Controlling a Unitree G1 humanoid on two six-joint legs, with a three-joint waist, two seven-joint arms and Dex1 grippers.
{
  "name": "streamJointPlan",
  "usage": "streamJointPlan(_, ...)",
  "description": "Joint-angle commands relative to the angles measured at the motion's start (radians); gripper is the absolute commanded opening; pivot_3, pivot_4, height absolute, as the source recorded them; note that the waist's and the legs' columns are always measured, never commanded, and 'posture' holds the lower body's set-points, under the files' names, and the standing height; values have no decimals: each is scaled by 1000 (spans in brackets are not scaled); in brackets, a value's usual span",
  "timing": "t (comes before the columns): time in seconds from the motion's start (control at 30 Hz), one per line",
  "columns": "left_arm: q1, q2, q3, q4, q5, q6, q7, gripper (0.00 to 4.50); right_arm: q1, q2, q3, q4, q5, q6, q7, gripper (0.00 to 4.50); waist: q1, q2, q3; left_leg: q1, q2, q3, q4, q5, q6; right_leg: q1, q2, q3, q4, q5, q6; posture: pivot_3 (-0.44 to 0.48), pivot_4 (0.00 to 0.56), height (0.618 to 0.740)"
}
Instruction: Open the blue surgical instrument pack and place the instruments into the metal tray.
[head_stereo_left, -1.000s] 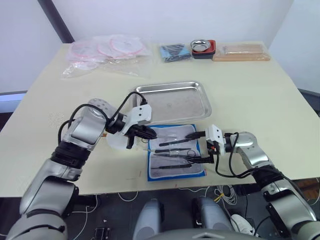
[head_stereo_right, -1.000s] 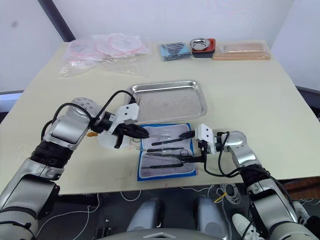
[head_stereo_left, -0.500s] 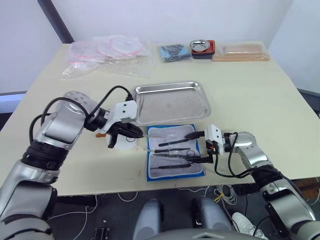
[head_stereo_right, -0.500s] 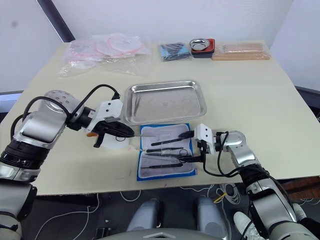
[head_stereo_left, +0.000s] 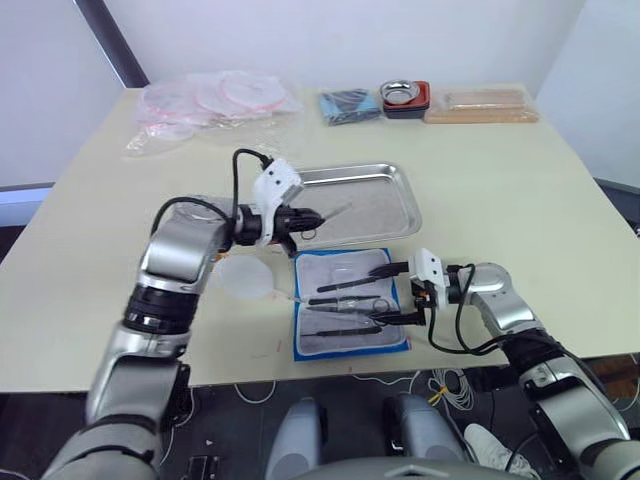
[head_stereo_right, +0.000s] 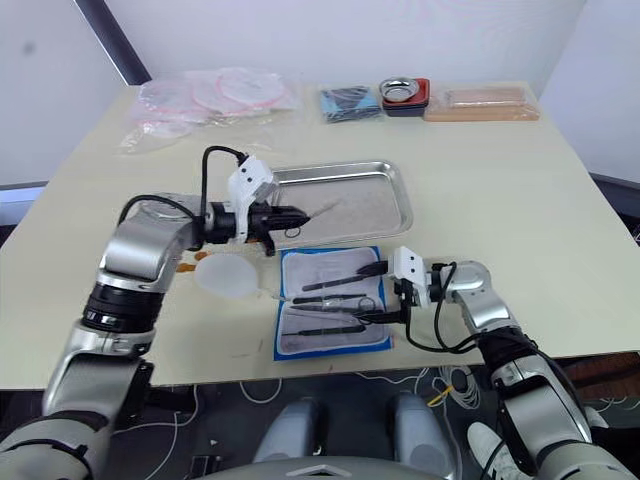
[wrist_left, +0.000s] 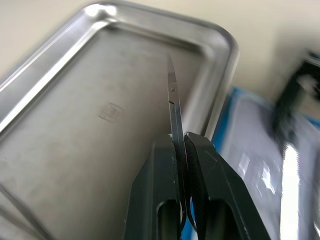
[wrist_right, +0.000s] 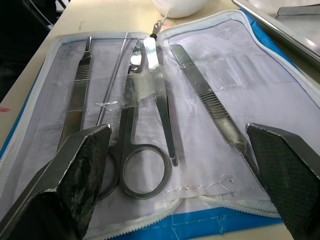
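Observation:
The blue surgical instrument pack (head_stereo_left: 352, 346) lies open near the table's front edge, whitish lining up. Several instruments (head_stereo_left: 346, 299) rest in its pockets, among them ring-handled scissors (wrist_right: 136, 150) and straight tweezers (wrist_right: 214, 107). Behind the pack sits the metal tray (head_stereo_left: 345, 173). My left gripper (head_stereo_left: 306, 215) hovers over the tray's left part, shut on a thin silver scissors (wrist_left: 173, 102) whose tip points out across the tray floor (wrist_left: 95, 80). At the pack's right edge my right gripper (head_stereo_left: 400, 294) is open, its fingers (wrist_right: 75, 172) straddling the handle ends.
A white round dish (head_stereo_left: 245, 277) lies just left of the pack. Along the far edge are clear bags with pink rings (head_stereo_left: 215, 98), a small blue packet (head_stereo_left: 350, 104), a steel bowl on a red base (head_stereo_left: 405, 95) and a tan box (head_stereo_left: 482, 103).
My left arm swung from beside the pack's left edge up and right to over the tray, carrying the thin scissors. The right gripper has stayed put.

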Motion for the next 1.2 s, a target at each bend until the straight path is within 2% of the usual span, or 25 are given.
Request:
streamJointPlan(0.03, -10, -76, 49, -20, 30, -15, 183, 138, 46, -13, 48, 83, -79, 30, -3, 4500, 1, 0, 0, 0, 0, 0, 0, 0, 0, 0, 0, 0, 0, 0, 0, 0, 150, 740)
streamJointPlan(0.27, 15, -323, 76, 64, 138, -63, 593, 138, 54, -15, 49, 82, -82, 24, -9, 4500, 1, 0, 0, 0, -1, 0, 0, 0, 0, 1, -1, 0, 0, 0, 0, 0, 150, 740)
streamJointPlan(0.5, 10, -453, 115, 133, 213, -105, 872, 138, 49, -16, 45, 93, -83, 17, -10, 4500, 2, 0, -1, 0, -2, -1, 0, 0, 0, 1, -1, 0, 0, 0, 0, 0, 150, 740)
streamJointPlan(0.77, 15, -491, 186, 147, 200, -25, 976, 138, 47, -16, 44, 100, -84, 12, -12, 4500, 0, 0, -1, 0, -3, -1, 0, 0, 0, 1, -2, 0, 0, 0, 0, 0, 150, 740)
streamJointPlan(1.13, 6, -502, 245, 169, 161, 15, 991, 138, 43, -22, 39, 99, -82, 10, -10, 4500, -1, -1, -1, 1, -4, -2, 0, 0, -1, 3, -3, -1, 0, 0, 0, 0, 150, 740)
streamJointPlan(1.2, 9, -505, 247, 161, 157, 20, 993, 862, 44, -23, 39, 97, -82, 11, -9, 4500, -1, -1, -1, 1, -5, -2, 0, 0, -1, 3, -4, -1, -1, 0, 0, 0, 150, 740)
